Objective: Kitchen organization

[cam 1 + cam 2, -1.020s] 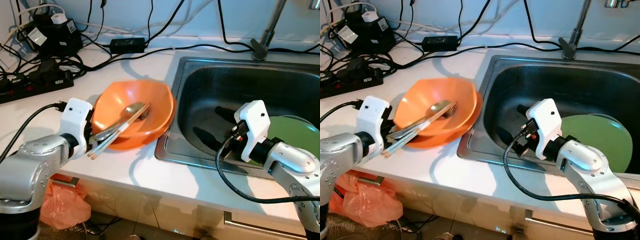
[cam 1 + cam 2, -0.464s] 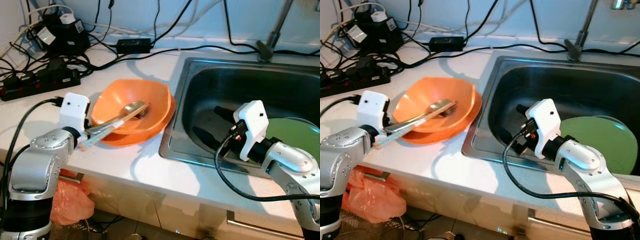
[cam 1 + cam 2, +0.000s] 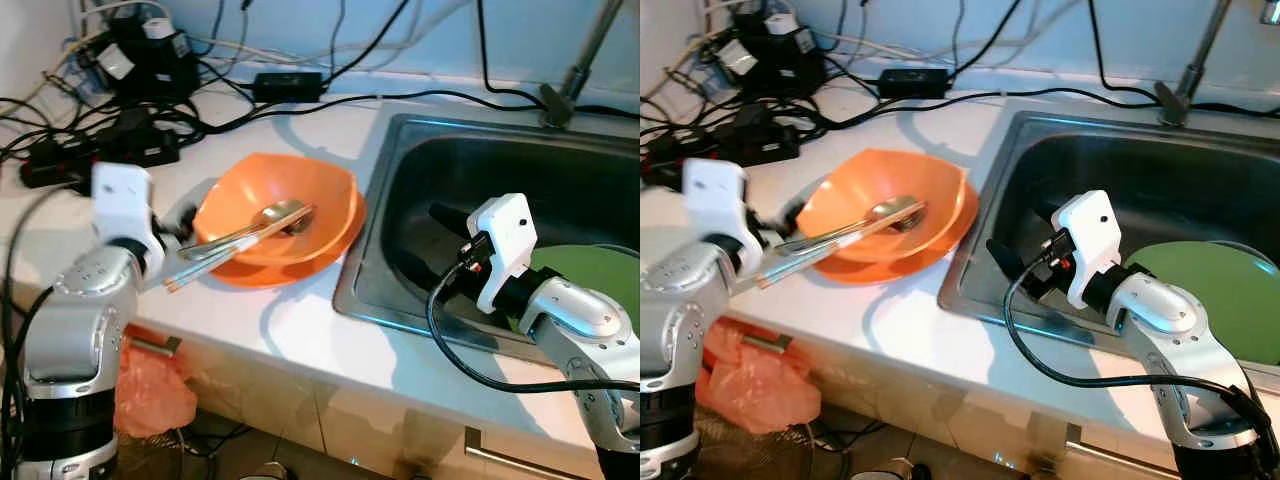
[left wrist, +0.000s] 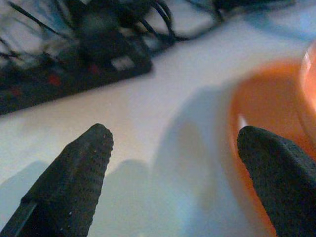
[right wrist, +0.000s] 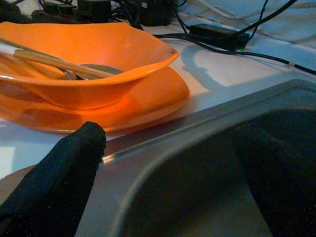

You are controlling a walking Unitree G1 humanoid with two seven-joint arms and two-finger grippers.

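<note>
An orange bowl (image 3: 280, 210) is seen stacked on an orange plate (image 3: 300, 262) on the white table (image 3: 300, 330), with a spoon (image 3: 275, 215) and chopsticks (image 3: 215, 255) lying in it (their ends jut over the rim). The left hand (image 4: 173, 182) is spread wide beside the plate, gripping nothing. Above the sink (image 3: 470, 180), the right hand (image 5: 173, 173) is held wide open and empty, near a green plate (image 3: 590, 275). Cables (image 3: 130, 110) are piled farther back.

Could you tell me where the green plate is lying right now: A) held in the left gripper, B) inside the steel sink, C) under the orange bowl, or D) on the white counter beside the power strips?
B: the green plate lies flat on the bottom of the steel sink, beyond the right gripper.
</note>
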